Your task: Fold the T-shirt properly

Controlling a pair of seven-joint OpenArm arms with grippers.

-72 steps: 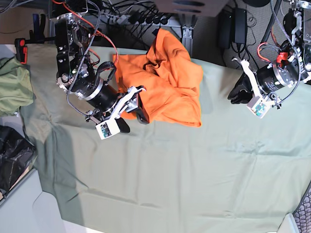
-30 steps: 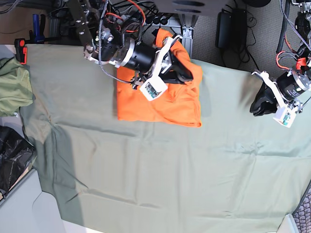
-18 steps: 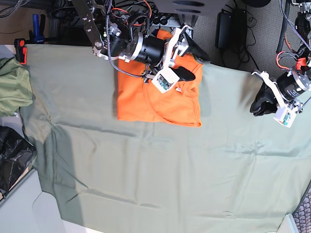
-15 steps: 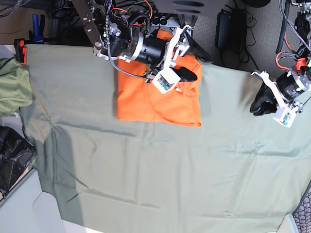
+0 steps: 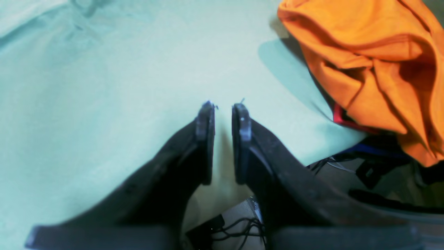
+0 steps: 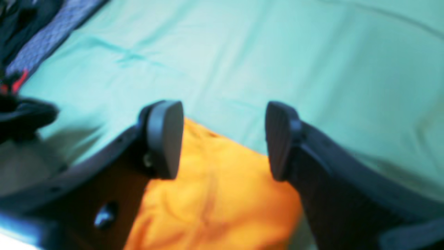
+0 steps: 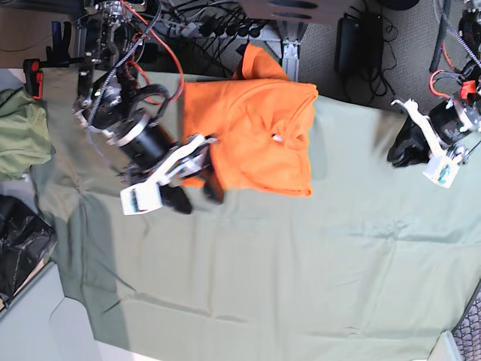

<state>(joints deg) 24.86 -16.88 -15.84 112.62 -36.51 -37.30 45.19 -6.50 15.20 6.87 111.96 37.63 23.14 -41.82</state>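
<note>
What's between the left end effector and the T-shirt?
Only bare sage-green cloth separates the left end effector from the T-shirt, per the base view.

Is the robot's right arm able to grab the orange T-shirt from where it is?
Probably yes. The right gripper is open well above the T-shirt, and nothing lies between them on the green cloth.
</note>
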